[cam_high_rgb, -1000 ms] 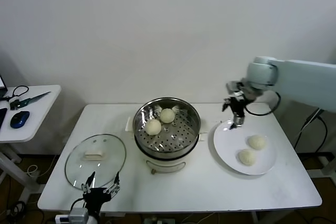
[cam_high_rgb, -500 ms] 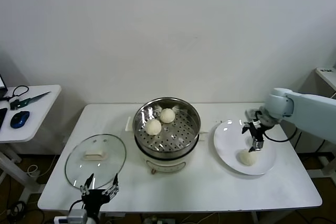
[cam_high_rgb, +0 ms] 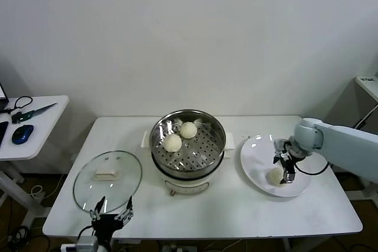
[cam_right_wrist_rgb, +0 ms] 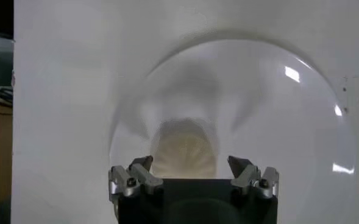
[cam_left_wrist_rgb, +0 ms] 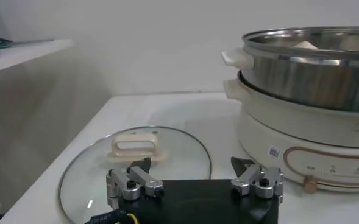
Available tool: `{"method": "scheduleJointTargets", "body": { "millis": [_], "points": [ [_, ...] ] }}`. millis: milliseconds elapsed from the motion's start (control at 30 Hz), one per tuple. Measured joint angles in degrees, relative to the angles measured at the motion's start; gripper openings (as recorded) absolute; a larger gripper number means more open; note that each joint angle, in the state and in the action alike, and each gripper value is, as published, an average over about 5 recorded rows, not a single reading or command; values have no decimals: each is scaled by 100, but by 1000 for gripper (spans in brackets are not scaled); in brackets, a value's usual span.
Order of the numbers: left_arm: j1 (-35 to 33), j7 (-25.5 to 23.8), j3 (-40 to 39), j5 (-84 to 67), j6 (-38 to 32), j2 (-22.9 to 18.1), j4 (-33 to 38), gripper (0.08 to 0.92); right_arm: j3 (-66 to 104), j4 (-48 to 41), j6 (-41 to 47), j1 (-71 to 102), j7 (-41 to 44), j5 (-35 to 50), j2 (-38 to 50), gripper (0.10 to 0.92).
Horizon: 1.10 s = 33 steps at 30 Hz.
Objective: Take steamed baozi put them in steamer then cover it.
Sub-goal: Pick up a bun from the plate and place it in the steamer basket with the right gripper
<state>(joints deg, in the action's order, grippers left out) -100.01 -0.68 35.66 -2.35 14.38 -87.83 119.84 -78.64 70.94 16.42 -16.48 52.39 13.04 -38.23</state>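
Note:
The steamer (cam_high_rgb: 204, 153) stands mid-table and holds two baozi (cam_high_rgb: 172, 142) (cam_high_rgb: 188, 130); its steel wall shows in the left wrist view (cam_left_wrist_rgb: 313, 67). My right gripper (cam_high_rgb: 285, 172) is open, low over the white plate (cam_high_rgb: 254, 163). Its jaws stand either side of a baozi (cam_high_rgb: 274, 175), seen between them in the right wrist view (cam_right_wrist_rgb: 185, 152), gripper (cam_right_wrist_rgb: 190, 161). A fourth baozi does not show; my arm covers that part of the plate. The glass cover (cam_high_rgb: 107, 180) lies flat at the front left. My left gripper (cam_high_rgb: 112, 212) is open and idle at the table's front edge, by the cover (cam_left_wrist_rgb: 167, 152), gripper (cam_left_wrist_rgb: 190, 163).
A side table (cam_high_rgb: 35, 140) with a mouse and cables stands at the far left. The wall is close behind the table. The plate (cam_right_wrist_rgb: 258, 103) lies near the table's right side.
My right gripper has come from above the plate's far edge down onto the plate, over the baozi. The left arm, cover and steamer have not moved.

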Motion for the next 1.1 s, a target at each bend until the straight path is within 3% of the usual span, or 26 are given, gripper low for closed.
{"method": "scheduleJointTargets", "body": {
  "millis": [400,700,1100],
  "points": [
    [-7,-2,-28,22,19,4,29,823,139,2,5,142,6,-141,12,637],
    [-6,-4,-53,60,41,4,84,823,-274,118,-345,-695,168,-137,-182,634],
    [-48,-12,-75,92,41,22,149,823,-1072,571,-2338,-3234,455,117,-1244,652]
  ]
}}
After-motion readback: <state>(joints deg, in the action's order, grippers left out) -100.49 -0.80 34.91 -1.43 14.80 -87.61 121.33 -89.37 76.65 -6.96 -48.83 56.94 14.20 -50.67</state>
